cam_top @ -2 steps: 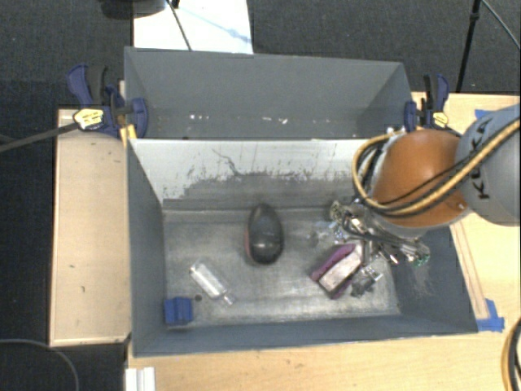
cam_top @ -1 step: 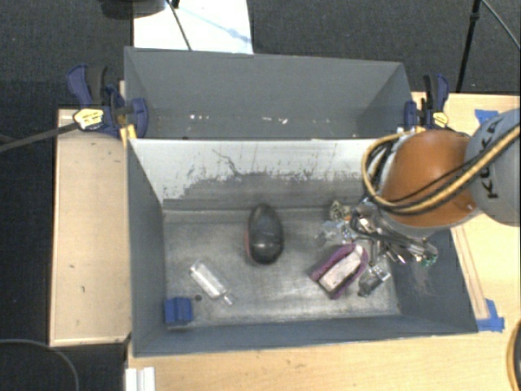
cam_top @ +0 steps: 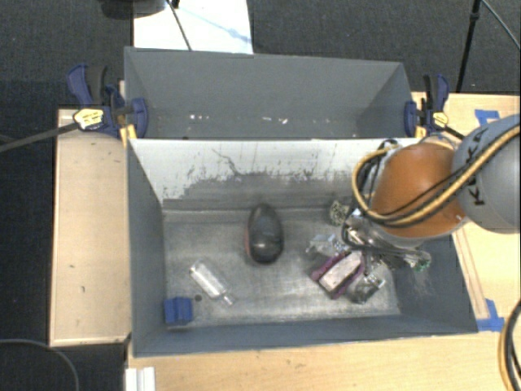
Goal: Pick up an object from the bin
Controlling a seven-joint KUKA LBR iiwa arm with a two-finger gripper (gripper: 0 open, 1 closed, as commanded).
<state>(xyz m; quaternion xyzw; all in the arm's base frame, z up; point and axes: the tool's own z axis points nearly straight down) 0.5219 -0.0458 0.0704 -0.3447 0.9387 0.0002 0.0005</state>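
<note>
"Starting at the left, what lies in the bin (cam_top: 146, 218)?" asks the first.

"A small blue block (cam_top: 177, 310) in the near-left corner, touching nothing. Just to its right is a clear vial (cam_top: 209, 281), lying flat and aslant. Farther on, near the middle of the floor and close to the back slope, sits a dark oval lump (cam_top: 264, 233), rather like a computer mouse. All three lie well apart from the arm."

"And the right side?"

"A little heap. The plainest piece is a flat purple packet (cam_top: 335, 274) with a pale face, tilted, and crumpled clear wrapping (cam_top: 324, 243) lies about it. The gripper (cam_top: 364, 255) hangs low right over that heap, just beside the packet, under the orange cover (cam_top: 415, 190) on the wrist."

"Released or clenched?"

"I cannot tell, because the cover and cables hide too much. Nothing shows as held."

"So which step is this?"

"My judgement is the grasp itself. The gripper is down at the heap, and nothing is lifted yet. The purple packet looks the likeliest pick, being nearest."

"What does the next move call for?"

"A firm hold on one piece, then a straight rise. The wrapping could snag or slip, and the right wall stands close, so there is little room to swing sideways."
</note>
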